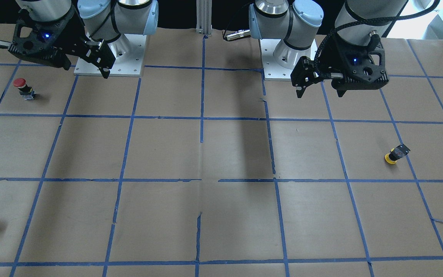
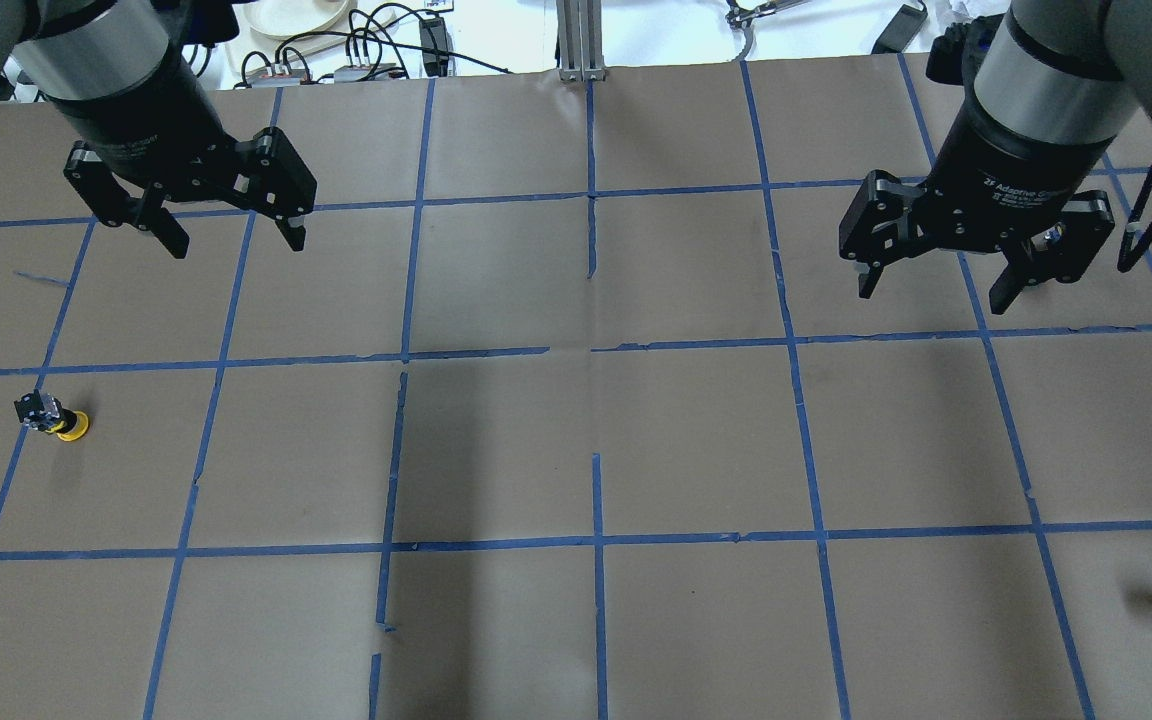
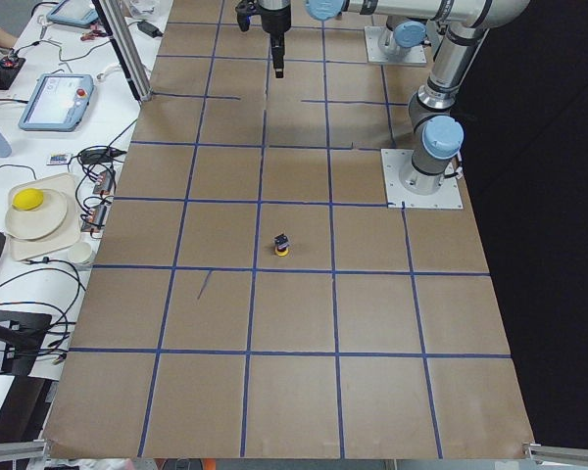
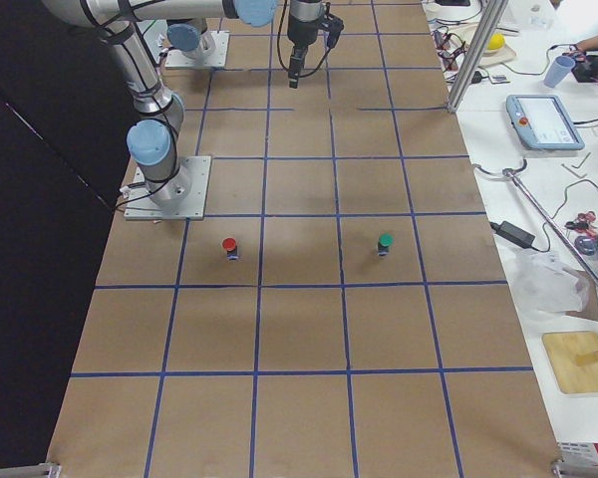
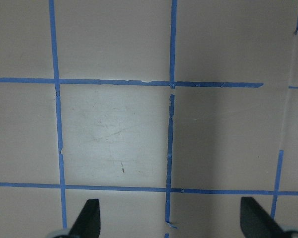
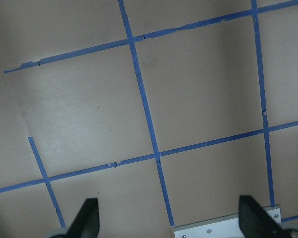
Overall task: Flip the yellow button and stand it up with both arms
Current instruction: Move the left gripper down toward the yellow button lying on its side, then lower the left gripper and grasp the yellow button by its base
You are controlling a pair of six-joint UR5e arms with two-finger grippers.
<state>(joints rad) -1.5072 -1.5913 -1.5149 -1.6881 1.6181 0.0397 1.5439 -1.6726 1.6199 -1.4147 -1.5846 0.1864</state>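
- Yellow button (image 2: 54, 417): it lies tipped on the table (image 2: 696, 440), with its cap on the surface and its black-and-grey body angled up and away. It sits on the outer side of the left tool (image 2: 233, 235) and well apart from it. It is much farther still from the right tool (image 2: 933, 293).
- Left tool: it hangs above the table with its two fingers (image 2: 171, 240) spread wide and nothing between them. In the left wrist view both fingertips (image 5: 87, 220) frame only bare brown surface and blue tape lines (image 5: 171, 139).
- Right tool: it also hangs above the table, with its fingers spread wide and gripping nothing. In the right wrist view the corner of a white mounting plate (image 6: 223, 229) shows between the fingertips (image 6: 87, 218).
- Both tools stand well apart from each other, one over each half of the table, and each shows a small blue light on its housing.
- Red-capped button (image 1: 23, 87): it stands upright on the right tool's side, on the table below and just outward of that tool.
- Green-capped button (image 4: 385, 243): it stands upright on the same side, farther from the robot than the red one.
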